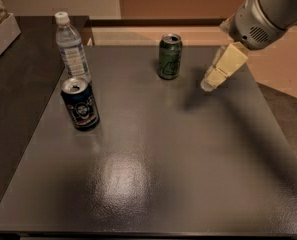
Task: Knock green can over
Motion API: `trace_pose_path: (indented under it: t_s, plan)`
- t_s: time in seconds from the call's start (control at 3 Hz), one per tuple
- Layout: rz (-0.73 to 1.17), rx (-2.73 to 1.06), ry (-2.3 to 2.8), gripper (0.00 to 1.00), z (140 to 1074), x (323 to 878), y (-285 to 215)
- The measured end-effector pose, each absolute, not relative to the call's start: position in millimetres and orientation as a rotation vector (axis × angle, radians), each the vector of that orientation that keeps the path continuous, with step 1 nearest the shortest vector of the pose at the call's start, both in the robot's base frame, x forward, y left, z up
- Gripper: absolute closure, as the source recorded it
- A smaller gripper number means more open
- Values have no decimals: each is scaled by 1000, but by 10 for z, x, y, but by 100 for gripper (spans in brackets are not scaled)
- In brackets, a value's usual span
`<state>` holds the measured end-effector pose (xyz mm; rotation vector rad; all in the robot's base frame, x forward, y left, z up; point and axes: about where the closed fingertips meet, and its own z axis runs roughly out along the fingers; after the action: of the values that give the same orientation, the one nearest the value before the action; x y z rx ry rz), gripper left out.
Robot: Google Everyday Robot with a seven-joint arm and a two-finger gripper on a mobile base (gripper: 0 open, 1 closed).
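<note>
- Dark grey counter (153, 184), with a glossy sheen, lies under the tool and runs out from it on every side we see.
- Grey arm (268, 14) comes in from the upper right corner and carries the tool at its lower end.
- Clear plastic water bottle (72, 49) with a white cap stands upright well apart from the tool, far to its left in the view.
- Cream-coloured tool (209, 84) hangs tilted above the counter's far right part, tip pointing down and left; we cannot tell whether it is released or clenched.
- Dark blue can (80, 104) stands upright well left of the tool and nearer the camera.
- Green can (169, 57) stands upright near the tool's left, a little farther back, with a clear gap between them.
</note>
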<state>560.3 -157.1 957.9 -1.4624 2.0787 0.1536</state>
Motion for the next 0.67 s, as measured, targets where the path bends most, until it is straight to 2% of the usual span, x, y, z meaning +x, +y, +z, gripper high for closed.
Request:
trace_pose_path:
  t_s: [0.67]
  plan:
    - [261, -1310, 2033, 0, 9529, 6137, -1339]
